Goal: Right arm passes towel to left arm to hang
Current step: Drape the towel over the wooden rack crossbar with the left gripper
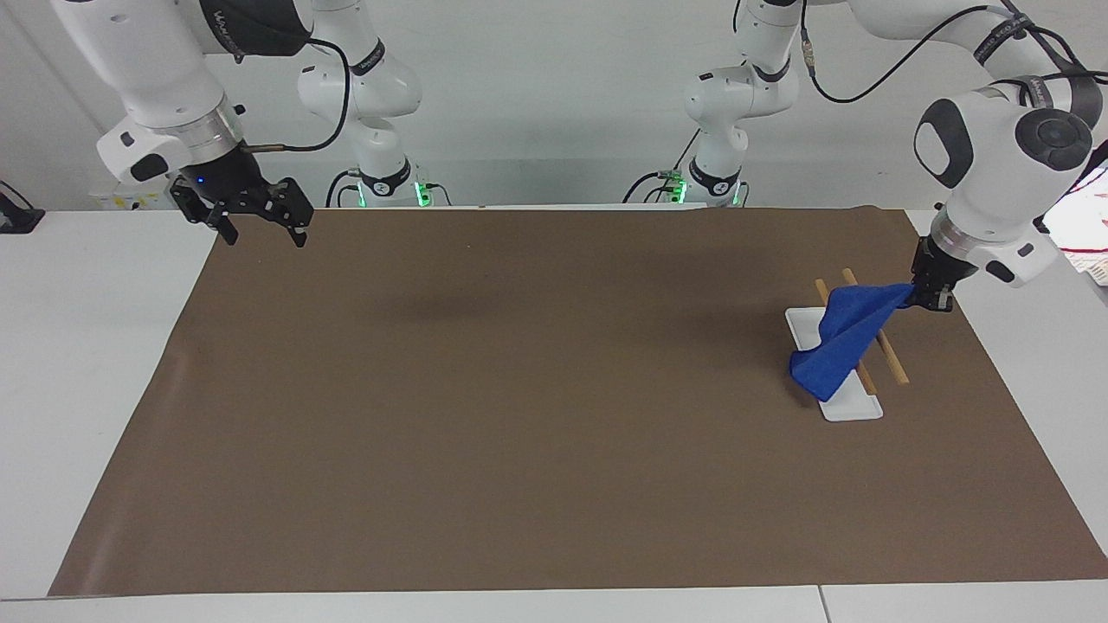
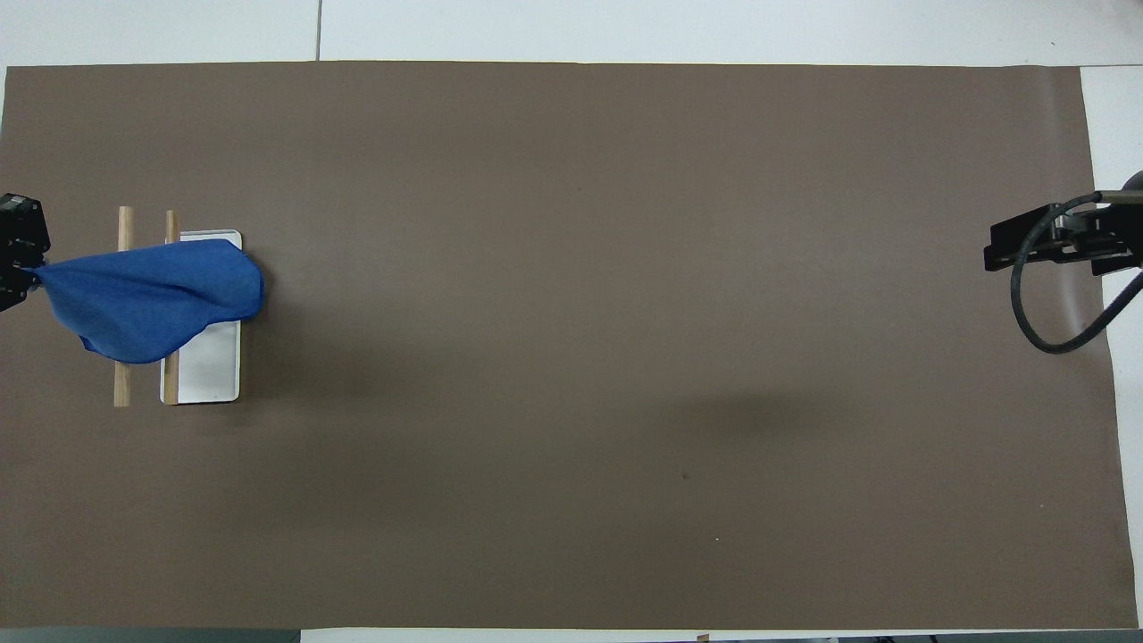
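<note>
The blue towel [image 1: 844, 339] drapes across the two wooden rails [image 1: 892, 362] of a small rack with a white base [image 1: 850, 407], at the left arm's end of the table. My left gripper [image 1: 933, 294] is shut on one corner of the towel and holds it up beside the rack, toward the table's end. In the overhead view the towel [image 2: 152, 295] covers the rails [image 2: 121, 393], with the left gripper [image 2: 18, 259] at the frame's edge. My right gripper [image 1: 258, 221] is open and empty, raised over the mat's edge at the right arm's end, and shows overhead [image 2: 1045, 246].
A brown mat [image 1: 537, 415] covers most of the white table [image 1: 78, 346]. Papers [image 1: 1086, 242] lie off the mat at the left arm's end. Both arm bases stand at the robots' edge of the table.
</note>
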Robot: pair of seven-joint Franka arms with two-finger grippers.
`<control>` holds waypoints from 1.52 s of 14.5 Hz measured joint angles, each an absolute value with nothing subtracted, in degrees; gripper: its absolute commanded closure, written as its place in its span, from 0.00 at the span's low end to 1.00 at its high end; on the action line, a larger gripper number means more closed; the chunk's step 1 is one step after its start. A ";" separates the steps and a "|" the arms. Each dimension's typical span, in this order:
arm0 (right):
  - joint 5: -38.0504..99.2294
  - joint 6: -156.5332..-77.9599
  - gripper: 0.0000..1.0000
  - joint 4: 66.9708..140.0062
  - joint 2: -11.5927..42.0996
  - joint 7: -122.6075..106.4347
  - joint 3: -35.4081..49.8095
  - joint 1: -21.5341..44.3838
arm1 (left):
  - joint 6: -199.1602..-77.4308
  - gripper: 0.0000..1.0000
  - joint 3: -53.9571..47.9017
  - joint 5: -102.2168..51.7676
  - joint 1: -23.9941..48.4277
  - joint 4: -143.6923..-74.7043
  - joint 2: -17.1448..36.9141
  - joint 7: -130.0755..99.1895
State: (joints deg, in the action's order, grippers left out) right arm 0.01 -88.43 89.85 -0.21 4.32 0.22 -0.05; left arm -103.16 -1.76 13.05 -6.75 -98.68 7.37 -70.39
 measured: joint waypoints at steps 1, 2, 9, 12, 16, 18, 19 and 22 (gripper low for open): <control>0.01 -88.95 0.00 90.08 -0.40 4.32 0.23 -0.01 | -104.39 1.00 -1.74 13.32 -7.38 -98.68 7.61 -70.39; 0.01 -89.29 0.00 90.24 -0.48 4.32 0.23 0.04 | -105.44 1.00 -1.74 13.43 -7.98 -98.69 7.74 -70.39; 0.01 -89.80 0.00 90.52 -0.54 4.32 0.29 0.36 | -111.07 1.00 -1.68 14.84 -11.23 -98.72 10.43 -69.91; 0.01 -89.80 0.00 90.59 -0.56 4.32 0.29 0.36 | -113.46 1.00 -1.67 14.92 -12.83 -98.81 11.69 -67.86; 0.01 -89.80 0.00 90.73 -0.63 4.32 0.29 0.36 | -116.79 1.00 -1.67 14.93 -14.20 -101.10 12.06 -65.63; 0.01 -89.80 0.00 90.84 -0.68 4.32 0.29 0.36 | -117.99 0.32 -1.68 14.93 -14.39 -102.06 12.07 -65.19; 0.01 -89.80 0.00 90.87 -0.69 4.32 0.29 0.36 | -118.28 0.00 -1.68 14.94 -14.46 -102.28 12.07 -65.10; 0.01 -89.80 0.00 90.89 -0.71 4.32 0.29 0.36 | -119.09 0.00 -1.85 14.95 -14.49 -102.29 12.06 -64.77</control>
State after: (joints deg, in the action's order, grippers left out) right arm 0.01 -89.80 90.89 -0.71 4.32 0.29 0.36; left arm -119.09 -1.85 14.95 -14.49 -102.29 12.06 -64.77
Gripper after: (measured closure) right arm 0.000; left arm 0.595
